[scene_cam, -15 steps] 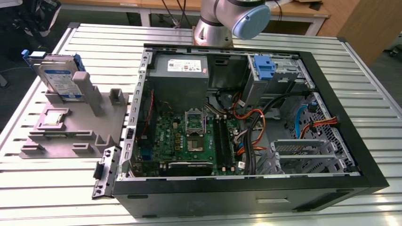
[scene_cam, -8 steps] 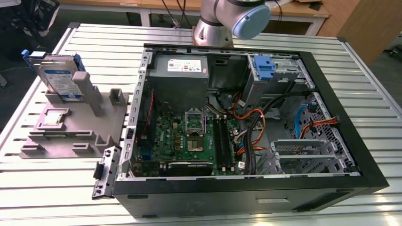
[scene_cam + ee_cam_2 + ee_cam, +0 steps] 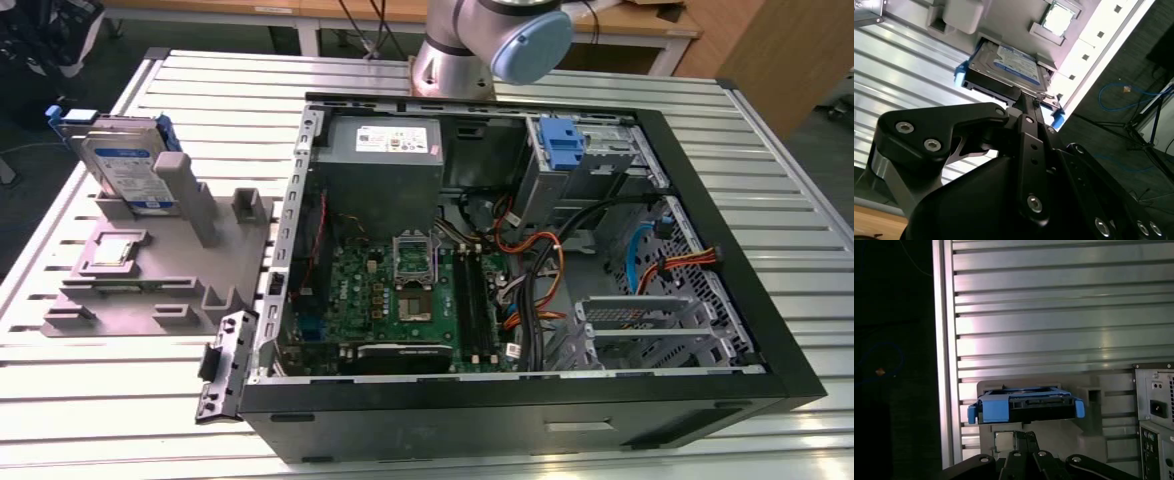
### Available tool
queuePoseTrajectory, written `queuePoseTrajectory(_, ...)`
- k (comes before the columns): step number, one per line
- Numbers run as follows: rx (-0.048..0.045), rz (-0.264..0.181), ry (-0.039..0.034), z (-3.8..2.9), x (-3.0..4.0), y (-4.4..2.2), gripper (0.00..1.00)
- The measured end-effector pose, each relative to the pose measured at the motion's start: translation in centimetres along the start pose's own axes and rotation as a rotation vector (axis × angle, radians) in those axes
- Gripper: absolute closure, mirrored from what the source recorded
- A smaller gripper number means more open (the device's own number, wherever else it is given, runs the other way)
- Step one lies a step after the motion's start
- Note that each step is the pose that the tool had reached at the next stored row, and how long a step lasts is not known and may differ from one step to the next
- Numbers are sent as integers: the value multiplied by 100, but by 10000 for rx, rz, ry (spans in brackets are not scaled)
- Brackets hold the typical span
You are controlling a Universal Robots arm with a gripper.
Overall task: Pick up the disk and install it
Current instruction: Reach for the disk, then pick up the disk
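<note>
The disk (image 3: 131,168) is waiting in the grey stand (image 3: 154,275) beside the computer case (image 3: 747,335), not yet lifted, with the gripper (image 3: 1024,437) hovering near the disk, its opening impossible to tell.

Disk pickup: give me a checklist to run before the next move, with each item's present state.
1. Disk stands upright in the grey holder: ok.
2. Blue rails are on both its ends, seen in both wrist views: ok.
3. Nothing touches the disk in the exterior view: ok.
4. Claw is lined up with the disk in the first wrist view: ok.
5. Computer case lies open: ok.
6. Orange cables are clear of the drive cage: cannot tell.
</note>
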State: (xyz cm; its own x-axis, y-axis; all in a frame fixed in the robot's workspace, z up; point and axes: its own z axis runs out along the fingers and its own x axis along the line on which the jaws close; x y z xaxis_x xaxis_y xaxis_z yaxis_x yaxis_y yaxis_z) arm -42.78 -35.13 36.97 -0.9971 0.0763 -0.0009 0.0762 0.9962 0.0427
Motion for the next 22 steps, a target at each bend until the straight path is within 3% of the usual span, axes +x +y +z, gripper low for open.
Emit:
queuePoseTrajectory(7,0,0,1,16,143,1,90)
queuePoseTrajectory(22,0,-9,1,17,152,1,90)
